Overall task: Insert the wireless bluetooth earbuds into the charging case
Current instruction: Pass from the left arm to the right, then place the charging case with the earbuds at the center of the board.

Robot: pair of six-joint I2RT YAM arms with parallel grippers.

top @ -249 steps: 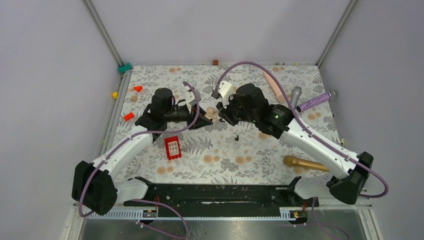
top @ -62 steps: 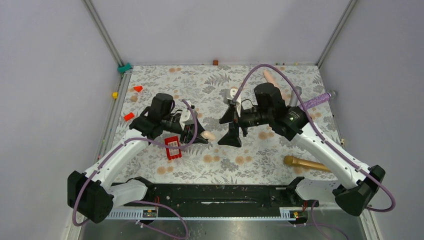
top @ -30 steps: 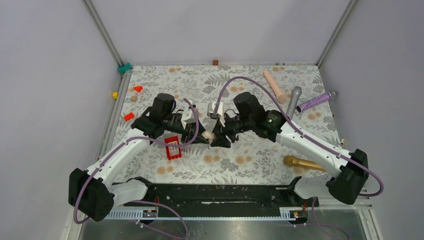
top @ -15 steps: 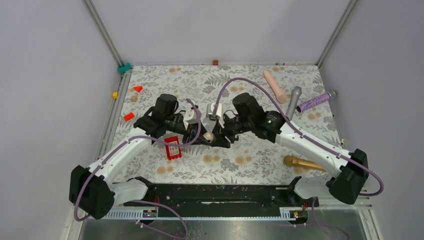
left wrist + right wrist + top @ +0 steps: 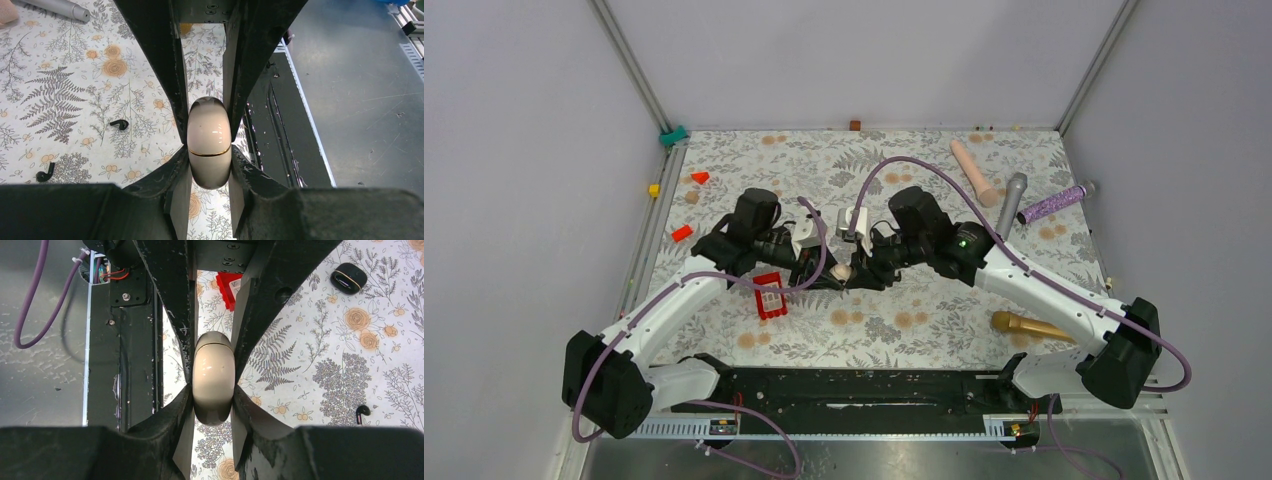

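We clamp the charging case [image 5: 209, 132] in left end effector [image 5: 209, 167] and right end effector [image 5: 213, 407]; earbuds [image 5: 119, 124] lie on the worktop [image 5: 60, 100] farther out.

Smooth glossy plastic on beige chg. case [image 5: 210, 142].

Clamped: left gripper [image 5: 210, 156], right gripper [image 5: 213, 396].

Plain pale lilac-grey walls [image 5: 854, 55] close in on three sides of the desk [image 5: 924, 155], its top patterned all over with ferns and flowers under soft even light, with slanting aluminium posts [image 5: 629, 65] at the upper corners and a bare steel sheet [image 5: 904, 462] along the bottom edge.
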